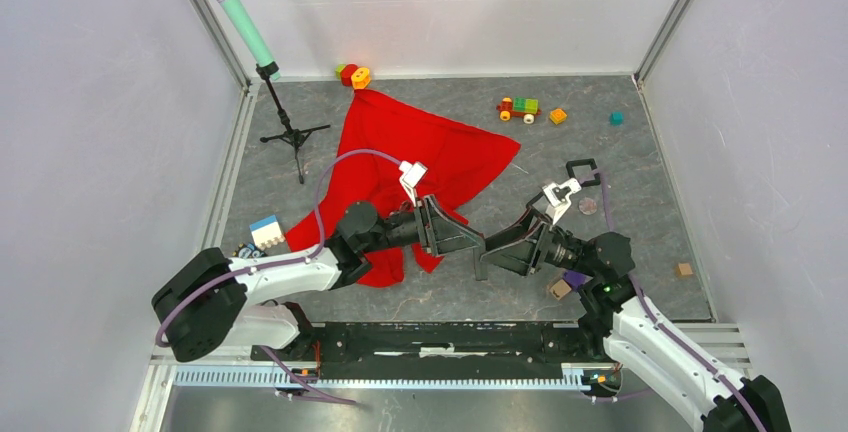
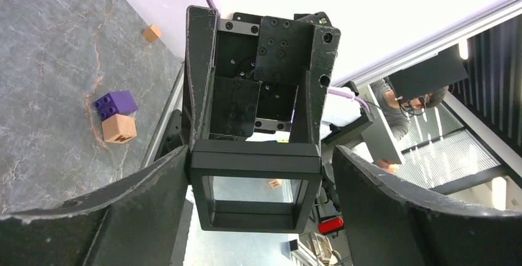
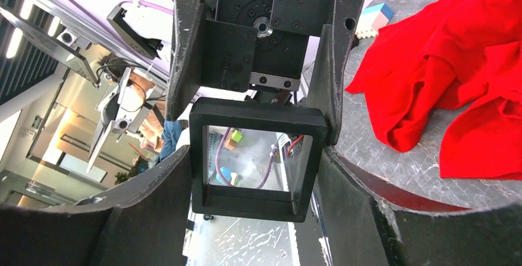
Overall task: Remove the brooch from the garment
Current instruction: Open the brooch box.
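Gripping black square frame [image 3: 255, 115] above the bench [image 1: 620, 242], right pincer [image 3: 255, 161] clamps both sides; left pincer [image 2: 261, 167] released, gap showing. Red garment [image 1: 420, 152] crumpled behind left arm; brooch not discernible.

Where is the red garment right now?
Top view: the garment lies spread on the table left of centre, its far tip by the red and orange toy, its near edge under the left arm.

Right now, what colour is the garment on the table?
The garment is plain bright red, best seen in the top external view.
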`<act>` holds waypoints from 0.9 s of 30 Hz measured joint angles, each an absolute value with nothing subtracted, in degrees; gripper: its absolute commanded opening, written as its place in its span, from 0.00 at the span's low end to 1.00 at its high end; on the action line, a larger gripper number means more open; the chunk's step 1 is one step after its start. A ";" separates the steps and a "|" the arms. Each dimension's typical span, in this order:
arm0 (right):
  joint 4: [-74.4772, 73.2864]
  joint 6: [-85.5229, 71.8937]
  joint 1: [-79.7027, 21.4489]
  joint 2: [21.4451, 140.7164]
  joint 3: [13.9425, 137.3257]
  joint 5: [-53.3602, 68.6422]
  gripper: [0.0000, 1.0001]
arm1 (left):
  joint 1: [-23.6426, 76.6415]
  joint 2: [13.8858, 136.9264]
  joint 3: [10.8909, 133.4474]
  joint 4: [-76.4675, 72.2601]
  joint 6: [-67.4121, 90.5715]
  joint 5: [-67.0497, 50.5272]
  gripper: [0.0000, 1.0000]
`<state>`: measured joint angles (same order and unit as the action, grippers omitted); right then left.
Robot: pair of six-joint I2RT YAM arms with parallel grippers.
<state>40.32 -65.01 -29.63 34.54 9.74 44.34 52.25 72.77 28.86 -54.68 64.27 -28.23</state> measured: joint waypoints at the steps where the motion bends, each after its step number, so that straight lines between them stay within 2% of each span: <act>1: 40.18 -65.06 -29.63 34.52 9.74 44.27 0.56 | 52.25 72.79 28.86 -54.70 64.34 -28.32 0.90; 7: 40.95 -66.37 -29.63 34.37 9.32 42.94 0.55 | 52.25 72.84 28.86 -55.33 64.34 -28.34 0.91; 10: 43.48 -67.94 -29.63 35.05 8.43 42.46 0.55 | 52.25 72.84 28.82 -55.72 64.36 -28.45 0.88; 16: 46.74 -69.97 -29.63 35.97 7.97 42.39 0.55 | 52.23 72.88 28.69 -55.81 64.40 -28.62 0.73; 17: 46.76 -70.04 -29.63 35.94 7.97 42.39 0.55 | 52.23 73.01 28.69 -55.90 64.40 -28.64 0.65; 19: 46.61 -70.06 -29.63 35.94 7.90 42.39 0.55 | 52.21 73.25 28.69 -56.18 64.53 -28.69 0.42; 21: 46.54 -70.17 -29.63 35.92 7.81 42.41 0.54 | 52.18 73.63 28.69 -56.38 64.71 -28.71 0.30; 27: 47.13 -70.89 -29.58 35.68 7.51 42.13 0.53 | 52.12 74.28 28.69 -57.60 65.12 -28.88 0.25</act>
